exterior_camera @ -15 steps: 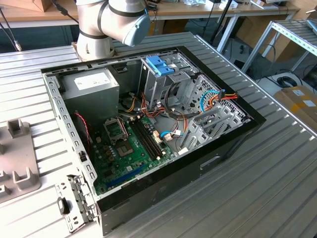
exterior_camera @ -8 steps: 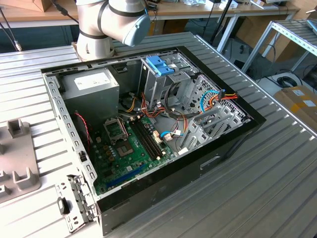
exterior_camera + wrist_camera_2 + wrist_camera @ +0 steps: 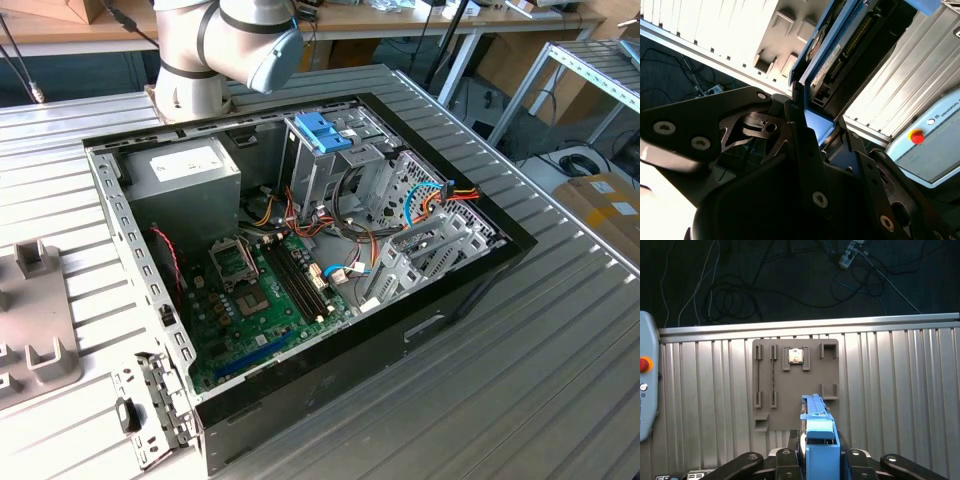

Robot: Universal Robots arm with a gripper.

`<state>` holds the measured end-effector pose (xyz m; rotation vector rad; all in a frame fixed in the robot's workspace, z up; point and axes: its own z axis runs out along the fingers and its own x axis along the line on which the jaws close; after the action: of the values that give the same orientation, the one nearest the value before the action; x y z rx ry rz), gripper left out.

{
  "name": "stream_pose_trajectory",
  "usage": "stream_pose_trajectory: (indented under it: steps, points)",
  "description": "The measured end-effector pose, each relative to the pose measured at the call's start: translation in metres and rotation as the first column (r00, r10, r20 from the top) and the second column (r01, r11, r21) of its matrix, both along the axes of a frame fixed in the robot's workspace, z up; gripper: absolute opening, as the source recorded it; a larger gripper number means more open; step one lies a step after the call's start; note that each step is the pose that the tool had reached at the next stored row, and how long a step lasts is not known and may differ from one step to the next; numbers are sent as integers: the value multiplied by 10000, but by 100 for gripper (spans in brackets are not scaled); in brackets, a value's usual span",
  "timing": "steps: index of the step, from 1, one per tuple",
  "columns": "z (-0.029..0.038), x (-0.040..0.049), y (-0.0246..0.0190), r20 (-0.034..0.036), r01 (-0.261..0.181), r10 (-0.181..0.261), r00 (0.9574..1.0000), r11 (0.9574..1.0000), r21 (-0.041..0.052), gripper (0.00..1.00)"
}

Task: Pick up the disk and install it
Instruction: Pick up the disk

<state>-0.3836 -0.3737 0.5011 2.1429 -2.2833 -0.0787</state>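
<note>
Two fingers (image 3: 799, 135) clamp the disk (image 3: 832, 60) edge-on, long axis pointing straight out toward the grey fixture tray (image 3: 795, 385) on the ribbed surface (image 3: 890, 390). The open computer case (image 3: 400, 340) sits toward the exterior view's right of that tray.

An open black computer case (image 3: 400, 340) lies flat on the ribbed metal surface (image 3: 540, 400). Inside the case, in its far corner at the exterior view's left, stands a grey power supply box (image 3: 190, 180) with a white label. Near this box, on the case floor, is a green motherboard (image 3: 265, 300). A metal drive cage (image 3: 330, 175) with a blue plastic handle (image 3: 322, 132) on top stands further inside, with orange and red cables (image 3: 455, 192) near it. Outside the case, at the exterior view's left, lies a grey holder plate (image 3: 40, 340); in the first wrist view a small square chip (image 3: 796, 356) rests in one pocket of it. A small metal bracket (image 3: 150, 410) lies just beside the case's near corner.
</note>
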Motion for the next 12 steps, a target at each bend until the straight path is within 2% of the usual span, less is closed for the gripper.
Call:
stream_pose_trajectory:
  steps: [12]
  points:
    - [-9, 24, -1, 0, 0, 0, 10000, 10000, 0, 37]
